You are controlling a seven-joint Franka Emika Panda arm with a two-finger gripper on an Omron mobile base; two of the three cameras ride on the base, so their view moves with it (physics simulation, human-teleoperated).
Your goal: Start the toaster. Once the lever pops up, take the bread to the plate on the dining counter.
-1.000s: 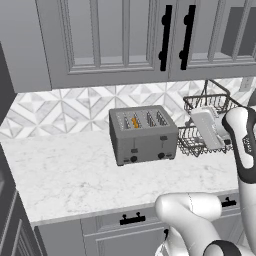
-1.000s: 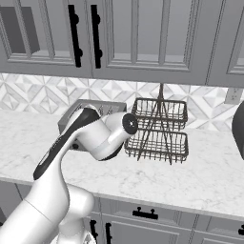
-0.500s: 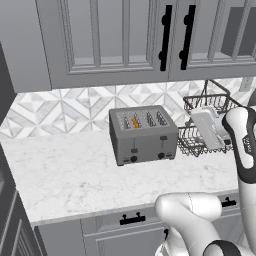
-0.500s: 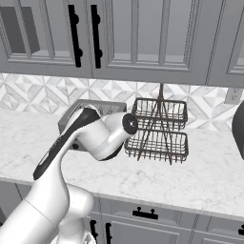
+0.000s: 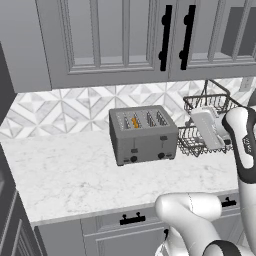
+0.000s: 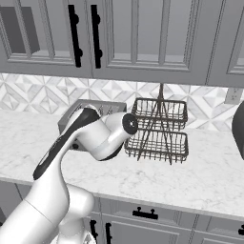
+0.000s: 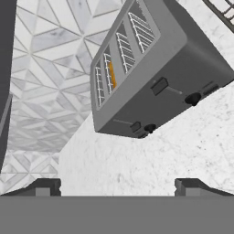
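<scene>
From my station I judge the task to be past its opening stage. The boxy grey metal four-slot toaster [image 5: 143,134] stands on the white marble worktop [image 5: 75,175] against the patterned tile backsplash [image 5: 60,107], just beside the dark wire two-tier rack [image 6: 159,128]. A thin orange-brown slice of bread [image 7: 112,74], seen edge-on, sits down inside the second slot from the toaster's left end. On the toaster's front face are two small dark grey slider tabs; the lever [image 7: 159,86] serving the bread's side appears to rest near the bottom of its track, though it is too small in these views for me to be certain. I therefore take the toaster as already started. The rest remains: wait for the lever to rise, lift the bread out, and carry it to the plate on the dining counter.

The arm rises from the base, bends at the elbow, and reaches toward the toaster from its rack side, stopping short of it. The two-finger gripper [image 7: 116,185] faces the front of the toaster, well apart from it and touching nothing. Its jaws stand spread wide and hold nothing.
</scene>
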